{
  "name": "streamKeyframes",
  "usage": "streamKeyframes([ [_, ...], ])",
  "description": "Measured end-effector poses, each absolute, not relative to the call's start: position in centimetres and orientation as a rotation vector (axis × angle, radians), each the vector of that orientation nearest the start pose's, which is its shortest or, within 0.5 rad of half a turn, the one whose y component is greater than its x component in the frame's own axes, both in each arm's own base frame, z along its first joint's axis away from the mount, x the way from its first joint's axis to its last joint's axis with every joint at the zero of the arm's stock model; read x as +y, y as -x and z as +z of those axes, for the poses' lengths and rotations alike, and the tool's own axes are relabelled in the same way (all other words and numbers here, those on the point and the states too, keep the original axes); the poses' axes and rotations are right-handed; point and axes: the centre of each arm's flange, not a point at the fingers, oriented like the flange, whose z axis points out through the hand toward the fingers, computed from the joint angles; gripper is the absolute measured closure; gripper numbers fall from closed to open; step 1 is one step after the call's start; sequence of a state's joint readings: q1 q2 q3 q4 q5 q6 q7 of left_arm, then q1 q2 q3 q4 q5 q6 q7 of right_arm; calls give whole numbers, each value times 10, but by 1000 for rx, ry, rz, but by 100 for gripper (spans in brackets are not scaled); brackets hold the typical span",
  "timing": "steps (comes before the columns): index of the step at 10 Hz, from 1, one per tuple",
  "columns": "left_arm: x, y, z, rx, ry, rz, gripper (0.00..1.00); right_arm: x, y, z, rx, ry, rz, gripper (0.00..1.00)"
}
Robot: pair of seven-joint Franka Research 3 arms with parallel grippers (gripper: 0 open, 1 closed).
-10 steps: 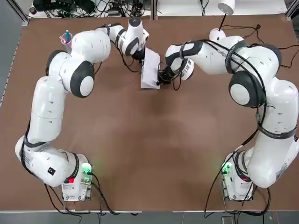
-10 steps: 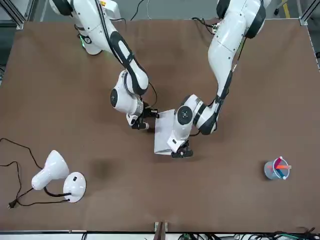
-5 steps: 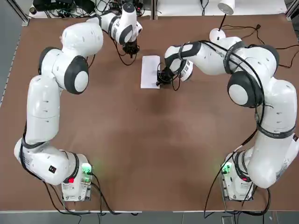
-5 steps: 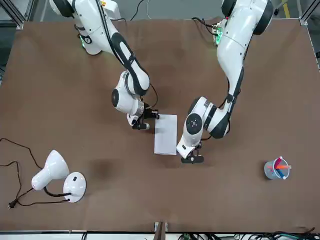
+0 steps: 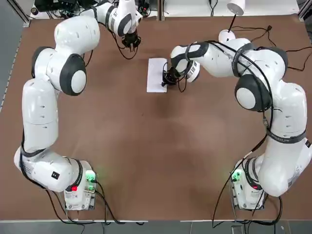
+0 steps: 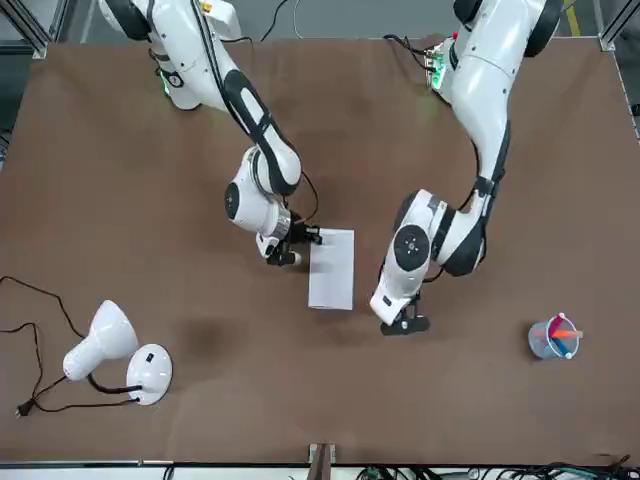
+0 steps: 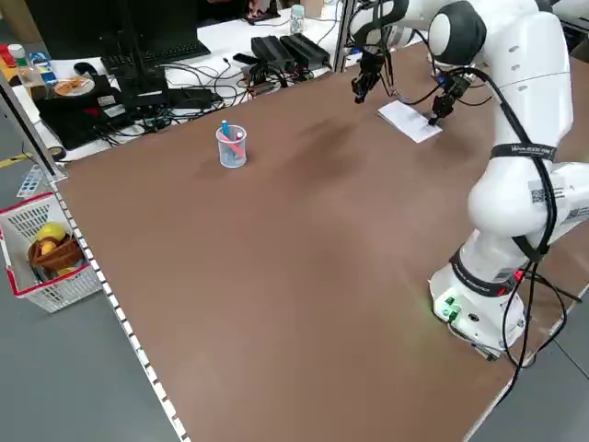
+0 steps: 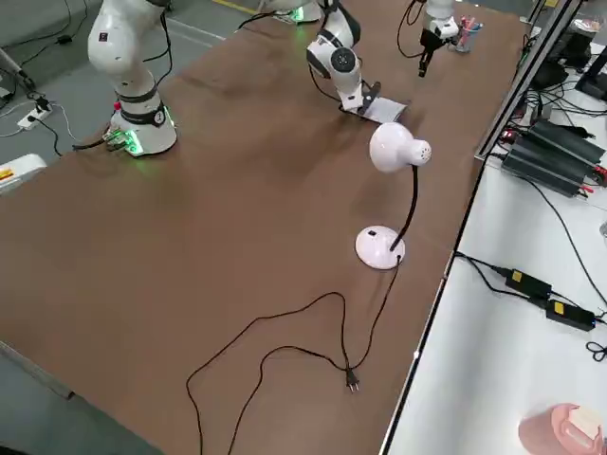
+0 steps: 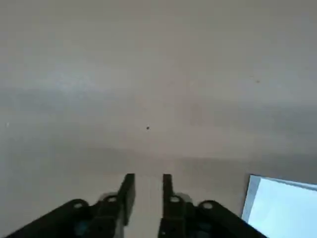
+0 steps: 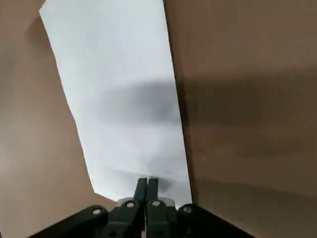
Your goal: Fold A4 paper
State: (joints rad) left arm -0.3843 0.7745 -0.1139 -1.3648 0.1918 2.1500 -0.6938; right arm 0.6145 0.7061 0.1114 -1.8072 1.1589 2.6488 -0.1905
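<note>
1. white and already a narrow strip, the a4 paper (image 5: 157,74) lies flat on the brown desk (image 5: 156,156) toward its far middle, between the two grippers.
2. the right gripper (image 5: 165,81) sits low at the strip's edge on the robot's right side, at the near corner; in the right wrist view its fingers (image 10: 147,190) are pressed together, tips on or just over the sheet's end. whether they pinch the paper or only press it cannot be told.
3. the left gripper (image 5: 130,44) hangs over bare desk beyond the strip and to its left, apart from it, fingers (image 9: 127,191) slightly apart and holding nothing.
4. the fold looks made, so the step in hand is judged to be setting the crease. to do it well, the right fingers should stay low and run along the folded edge without dragging the sheet sideways.
5. thin paper skids easily on this surface; pressing straight down first, then sliding, should keep the edges aligned.
</note>
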Motion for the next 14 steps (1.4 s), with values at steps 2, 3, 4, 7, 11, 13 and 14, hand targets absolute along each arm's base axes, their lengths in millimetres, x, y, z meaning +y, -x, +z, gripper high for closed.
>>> streamKeyframes([
  [2,-322,-670,271,-345,3094,-122,33,405,-515,152,164,2479,84,95],
  [3,-316,-678,281,-415,3120,-136,20,403,-520,153,166,2475,72,95],
  [4,-311,-684,289,-482,3144,-159,6,401,-525,155,170,2471,61,95],
  [7,-289,-702,301,-659,3186,-219,0,399,-539,162,173,2456,30,96],
  [11,-259,-717,316,-748,3181,-270,0,400,-560,161,183,2437,-10,96],
  [13,-242,-723,318,-770,3174,-277,0,396,-569,155,185,2438,-25,96],
  [14,-227,-728,320,-761,3173,-288,0,394,-572,150,175,2443,-32,96],
])
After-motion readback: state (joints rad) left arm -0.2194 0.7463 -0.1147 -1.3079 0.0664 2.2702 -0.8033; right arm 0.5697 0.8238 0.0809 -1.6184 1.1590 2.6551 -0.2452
